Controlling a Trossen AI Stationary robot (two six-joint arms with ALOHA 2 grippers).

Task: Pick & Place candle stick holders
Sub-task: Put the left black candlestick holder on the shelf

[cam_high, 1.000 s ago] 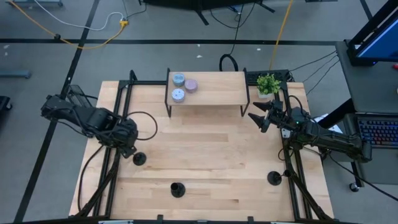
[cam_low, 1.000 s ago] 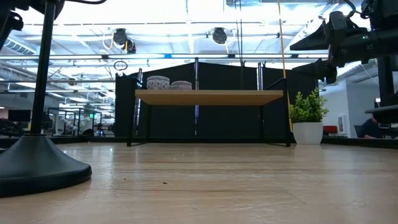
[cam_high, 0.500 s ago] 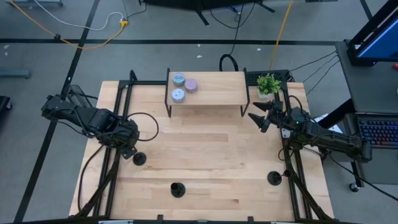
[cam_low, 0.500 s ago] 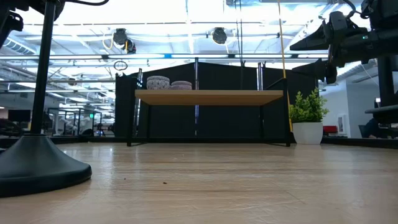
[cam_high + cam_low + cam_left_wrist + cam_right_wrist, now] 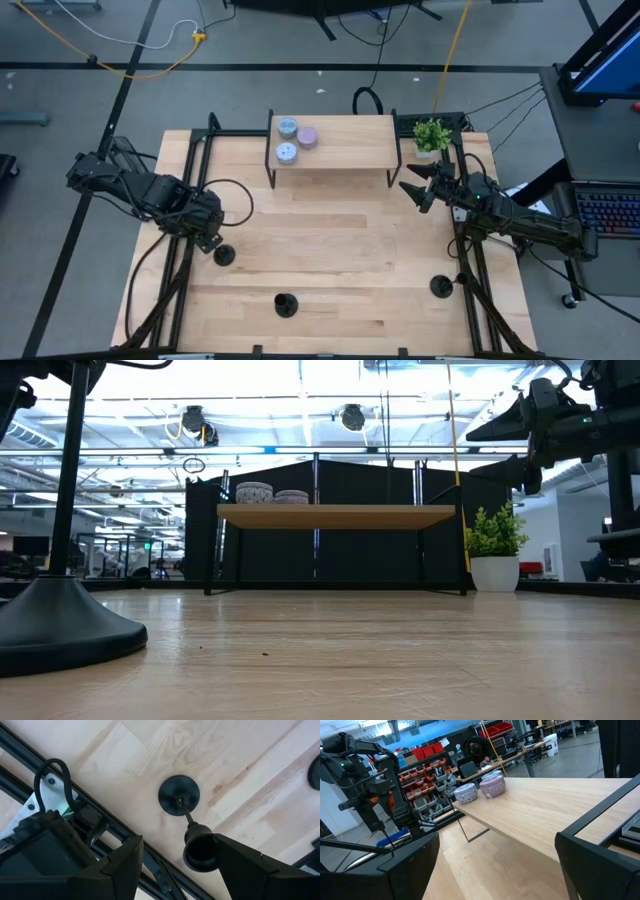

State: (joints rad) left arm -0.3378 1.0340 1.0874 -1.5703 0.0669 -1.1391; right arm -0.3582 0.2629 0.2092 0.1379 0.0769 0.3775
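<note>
Three black candle stick holders stand on their disc bases on the wooden table: one at the left (image 5: 224, 256), one near the front edge (image 5: 286, 304), one at the front right (image 5: 439, 286). My left gripper (image 5: 207, 240) points down over the left holder (image 5: 179, 795), open. Its fingers stand on either side of the holder's top cup (image 5: 199, 852), which lies close against one finger. In the low view the holder near the front edge fills the left edge. My right gripper (image 5: 413, 190) hangs level and open at the right, near the shelf, holding nothing. My left gripper comes from above, pointing down, with the holder's top cup (image 5: 192, 851) right beside one finger (image 5: 235, 865) and a wide gap to the other. I cannot tell whether that finger touches the cup. The holder stands upright on its base on the table.
A low wooden shelf (image 5: 345, 145) at the far middle carries three round candle tins (image 5: 296, 138). A small potted plant (image 5: 431, 134) stands at its right. Black frame rails (image 5: 190, 180) run along the table's left and right sides. Bare wood lies between the holders.
</note>
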